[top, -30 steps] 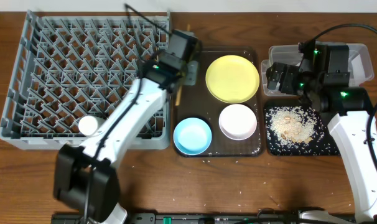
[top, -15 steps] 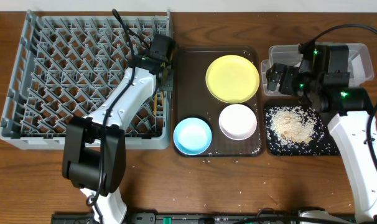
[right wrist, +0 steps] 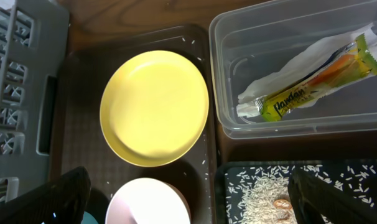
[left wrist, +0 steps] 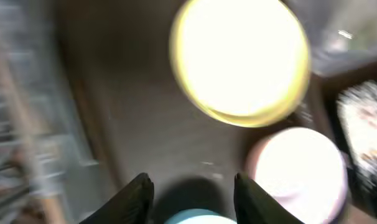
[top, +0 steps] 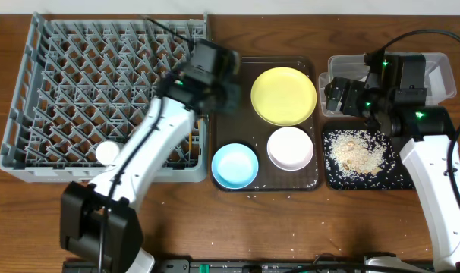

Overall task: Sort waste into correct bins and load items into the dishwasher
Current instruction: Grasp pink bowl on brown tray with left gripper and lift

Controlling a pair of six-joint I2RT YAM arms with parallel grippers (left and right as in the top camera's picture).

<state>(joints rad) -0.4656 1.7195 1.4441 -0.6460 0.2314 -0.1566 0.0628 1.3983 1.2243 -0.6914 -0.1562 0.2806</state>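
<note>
Left end effector (left wrist: 193, 182) hovers spread and empty over the brown tray (left wrist: 145, 124). The yellow plate (left wrist: 238, 56) at one o'clock is likely its next pickup.

Dish rack (top: 63, 83) left, serving tray (top: 249, 129) beside it holding plate (top: 283, 95) behind two bowls (top: 235, 165), tub (top: 442, 68) right, behind rice-strewn tray (top: 336, 178).

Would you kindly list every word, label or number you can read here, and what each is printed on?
"pandan": on the snack wrapper lying in the clear tub, seen in the right wrist view. Any finer print on it is too small to read.
No other text is legible, and the left wrist view is blurred.
</note>
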